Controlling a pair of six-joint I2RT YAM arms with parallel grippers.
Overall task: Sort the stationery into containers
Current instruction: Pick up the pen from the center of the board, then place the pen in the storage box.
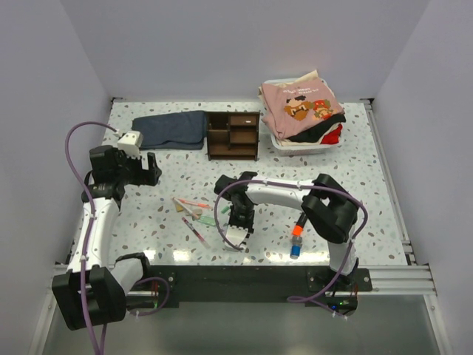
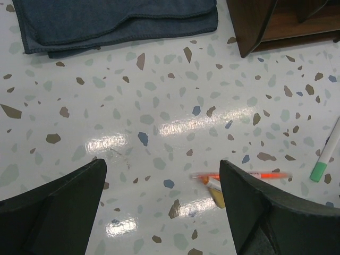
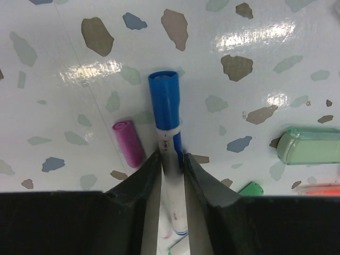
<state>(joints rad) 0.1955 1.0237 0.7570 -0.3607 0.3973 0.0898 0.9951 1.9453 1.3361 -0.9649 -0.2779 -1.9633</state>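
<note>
My right gripper [image 3: 171,155] is shut on a white marker with a blue cap [image 3: 166,101], low over the table; in the top view this gripper [image 1: 238,229] is near the front middle. A pink-capped pen [image 3: 128,142], a pale green eraser [image 3: 311,144] and a green cap [image 3: 251,188] lie beside it. My left gripper [image 2: 162,170] is open and empty above bare table; in the top view it [image 1: 151,170] is at the left. An orange pen [image 2: 241,175], a tan eraser [image 2: 217,192] and a green-capped pen [image 2: 325,159] lie to its right. The dark brown organiser [image 1: 233,135] stands at the back.
A dark blue folded cloth [image 1: 171,129] lies left of the organiser. A white bin with pink clothes [image 1: 303,111] stands to its right. A thick black-orange marker [image 1: 298,228] and a small blue-capped bottle [image 1: 295,251] lie near the right arm's base. Loose pens [image 1: 188,211] lie front-left of centre.
</note>
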